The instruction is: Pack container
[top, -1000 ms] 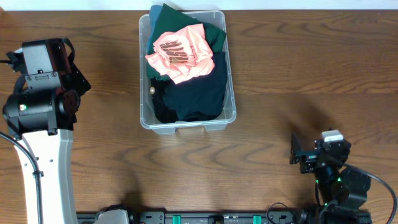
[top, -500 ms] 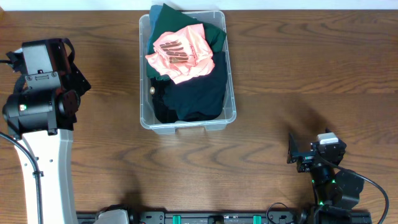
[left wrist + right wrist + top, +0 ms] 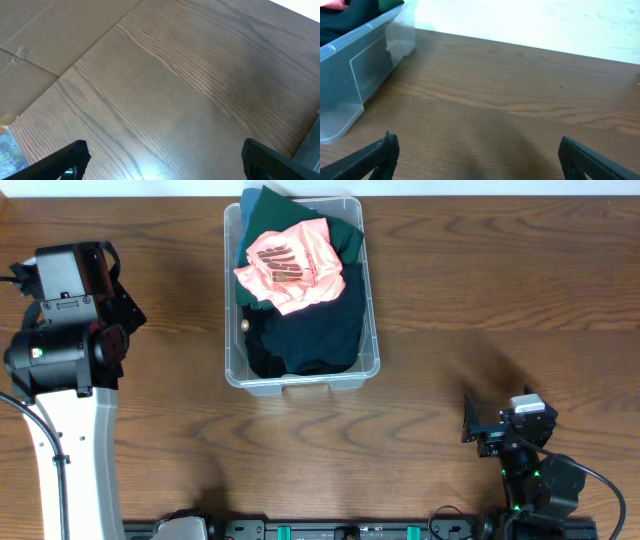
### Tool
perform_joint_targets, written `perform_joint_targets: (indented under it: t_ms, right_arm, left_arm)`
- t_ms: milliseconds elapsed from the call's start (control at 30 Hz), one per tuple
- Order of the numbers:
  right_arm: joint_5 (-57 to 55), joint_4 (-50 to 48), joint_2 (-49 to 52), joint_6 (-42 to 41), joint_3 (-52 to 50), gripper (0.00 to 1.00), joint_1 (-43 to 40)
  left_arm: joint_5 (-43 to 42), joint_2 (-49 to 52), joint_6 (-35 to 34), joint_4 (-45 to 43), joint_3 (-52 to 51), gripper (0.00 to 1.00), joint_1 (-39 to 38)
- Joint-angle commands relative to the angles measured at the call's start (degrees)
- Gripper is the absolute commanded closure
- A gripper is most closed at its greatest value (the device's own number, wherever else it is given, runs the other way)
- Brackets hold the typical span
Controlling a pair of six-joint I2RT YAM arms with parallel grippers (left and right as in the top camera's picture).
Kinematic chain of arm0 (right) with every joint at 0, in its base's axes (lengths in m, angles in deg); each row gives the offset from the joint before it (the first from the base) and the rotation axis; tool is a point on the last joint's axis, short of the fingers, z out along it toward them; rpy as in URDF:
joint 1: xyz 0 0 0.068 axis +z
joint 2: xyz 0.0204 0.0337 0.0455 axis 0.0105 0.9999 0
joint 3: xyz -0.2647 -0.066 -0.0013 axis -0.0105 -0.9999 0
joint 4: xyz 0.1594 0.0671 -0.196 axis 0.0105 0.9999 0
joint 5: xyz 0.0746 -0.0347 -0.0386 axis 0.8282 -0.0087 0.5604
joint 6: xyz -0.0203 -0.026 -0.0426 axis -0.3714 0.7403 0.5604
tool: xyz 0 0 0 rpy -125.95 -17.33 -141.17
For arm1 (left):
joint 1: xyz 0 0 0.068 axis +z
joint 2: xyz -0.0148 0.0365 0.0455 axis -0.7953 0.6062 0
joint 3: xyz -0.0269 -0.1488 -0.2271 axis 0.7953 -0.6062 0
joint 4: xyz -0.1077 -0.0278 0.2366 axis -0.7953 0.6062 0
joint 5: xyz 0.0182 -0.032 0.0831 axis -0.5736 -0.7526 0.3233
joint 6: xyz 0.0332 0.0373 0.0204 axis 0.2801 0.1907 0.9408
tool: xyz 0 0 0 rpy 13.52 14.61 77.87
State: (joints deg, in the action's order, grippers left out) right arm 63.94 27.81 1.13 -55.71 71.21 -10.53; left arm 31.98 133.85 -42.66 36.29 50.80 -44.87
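Note:
The clear plastic container (image 3: 232,365) stands at the back middle of the table. It holds a pink printed shirt (image 3: 290,265) on top of a dark green garment (image 3: 345,235) and a dark navy garment (image 3: 315,330). Its corner also shows in the right wrist view (image 3: 355,65). My left gripper (image 3: 162,162) is open and empty over bare wood at the far left (image 3: 110,285). My right gripper (image 3: 480,160) is open and empty, low at the front right (image 3: 470,420), well clear of the container.
The wooden table (image 3: 480,290) runs to a pale back edge. The left arm's white link (image 3: 75,460) runs along the left side. A pale floor or wall shows beyond the table's edge in the right wrist view (image 3: 530,20).
My right gripper has barely moved. The left arm and the container have not moved.

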Motion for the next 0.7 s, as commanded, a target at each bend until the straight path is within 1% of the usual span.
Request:
perform_joint_targets:
  t_ms: [0, 667]
  right_arm:
    - [0.4, -0.1, -0.5, -0.6, -0.3, 0.01, 0.0]
    - [0.4, -0.1, -0.5, -0.6, -0.3, 0.01, 0.0]
  left_arm:
    - [0.3, 0.1, -0.3, 0.2, 0.3, 0.02, 0.3]
    - [0.3, -0.4, -0.3, 0.4, 0.3, 0.02, -0.3]
